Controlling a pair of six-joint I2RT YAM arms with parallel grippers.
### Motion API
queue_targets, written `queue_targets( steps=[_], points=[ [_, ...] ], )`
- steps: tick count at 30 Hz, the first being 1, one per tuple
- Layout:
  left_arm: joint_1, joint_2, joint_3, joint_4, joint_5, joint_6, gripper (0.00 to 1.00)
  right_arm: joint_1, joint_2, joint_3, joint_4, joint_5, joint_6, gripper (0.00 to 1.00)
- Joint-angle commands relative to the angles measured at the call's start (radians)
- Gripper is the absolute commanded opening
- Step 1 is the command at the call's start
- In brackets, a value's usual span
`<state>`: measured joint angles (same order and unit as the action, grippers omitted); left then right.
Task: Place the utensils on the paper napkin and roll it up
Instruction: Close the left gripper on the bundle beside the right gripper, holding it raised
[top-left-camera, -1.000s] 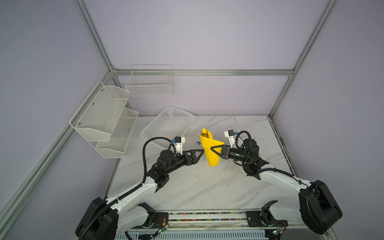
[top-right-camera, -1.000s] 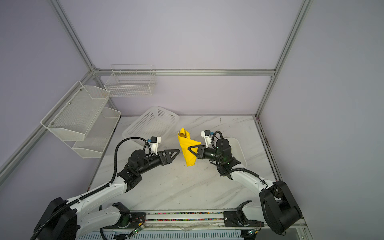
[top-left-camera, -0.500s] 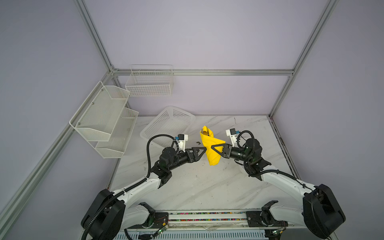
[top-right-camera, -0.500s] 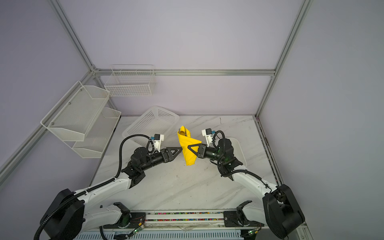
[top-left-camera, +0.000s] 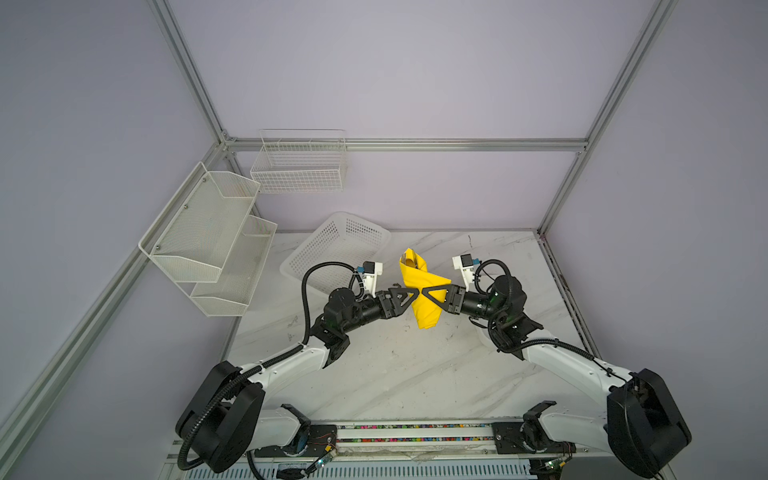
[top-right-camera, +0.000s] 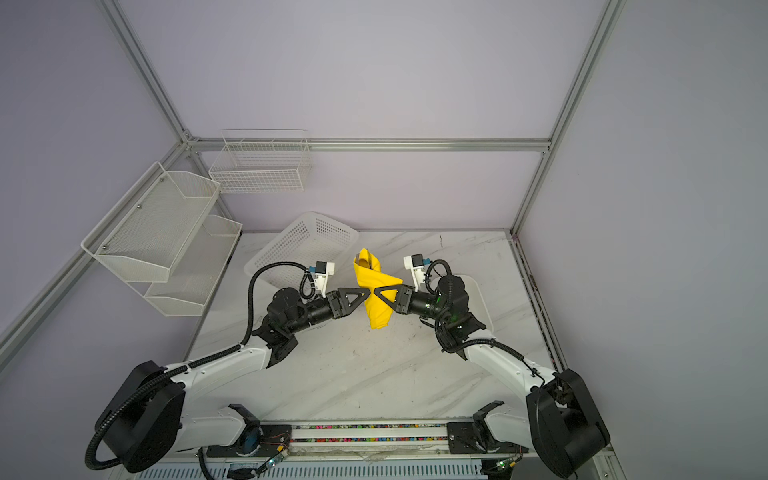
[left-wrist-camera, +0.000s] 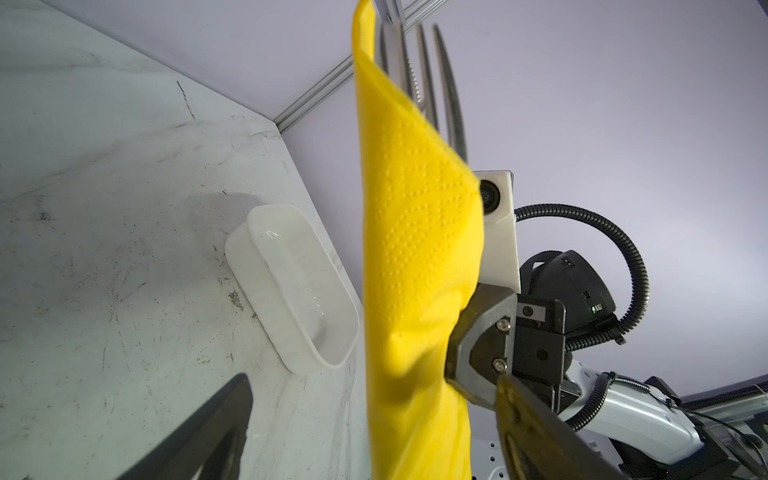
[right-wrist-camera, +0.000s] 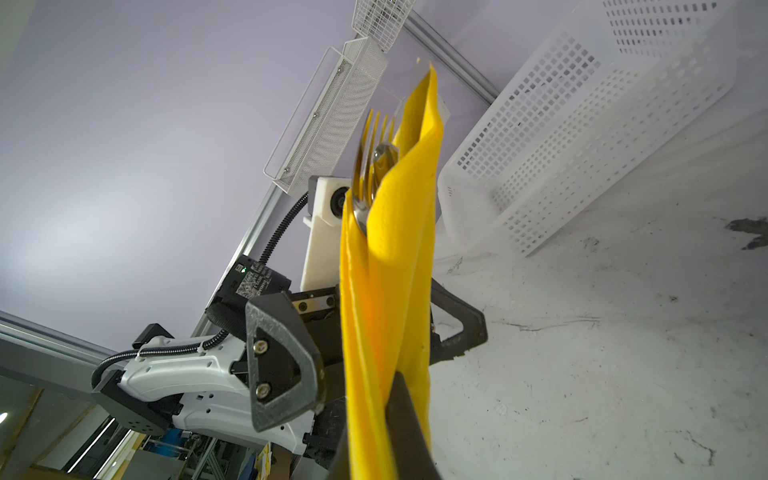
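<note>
The paper napkin (top-left-camera: 424, 318) (top-right-camera: 377, 318) is rolled into a yellow tube and held upright above the table. Out of its top end stick the utensils: fork tines (left-wrist-camera: 449, 104) and a spoon bowl (right-wrist-camera: 380, 160) show, the rest is wrapped inside. My right gripper (top-left-camera: 428, 292) (top-right-camera: 380, 291) is shut on the roll's middle, and its dark finger (right-wrist-camera: 405, 424) presses into the paper. My left gripper (top-left-camera: 411, 294) (top-right-camera: 362, 293) is open, facing the right one. Its fingers (right-wrist-camera: 282, 357) stand on either side of the roll (left-wrist-camera: 415, 249).
A white perforated basket (top-left-camera: 336, 249) (right-wrist-camera: 582, 124) leans at the back left of the marble table. A white plastic tray (left-wrist-camera: 291, 291) (top-right-camera: 478, 299) lies under the right arm. Wire shelves (top-left-camera: 208, 241) hang on the left wall, a wire basket (top-left-camera: 299, 166) on the back wall.
My left gripper has moved right, from clear of the roll to straddling it, jaws still wide. The right gripper and the roll have risen slightly.
</note>
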<state>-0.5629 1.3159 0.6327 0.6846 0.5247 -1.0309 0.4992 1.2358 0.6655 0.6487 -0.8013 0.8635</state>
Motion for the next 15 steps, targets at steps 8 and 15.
queue_targets(
  steps=[8,15],
  points=[
    [0.008,0.136,0.135,0.312,0.13,-0.168,0.79,0.0,-0.007,0.037,0.128,-0.048,0.047,0.07],
    [0.011,0.126,0.126,0.344,0.114,-0.178,0.61,0.0,-0.006,0.037,0.126,-0.05,0.042,0.07]
  ],
)
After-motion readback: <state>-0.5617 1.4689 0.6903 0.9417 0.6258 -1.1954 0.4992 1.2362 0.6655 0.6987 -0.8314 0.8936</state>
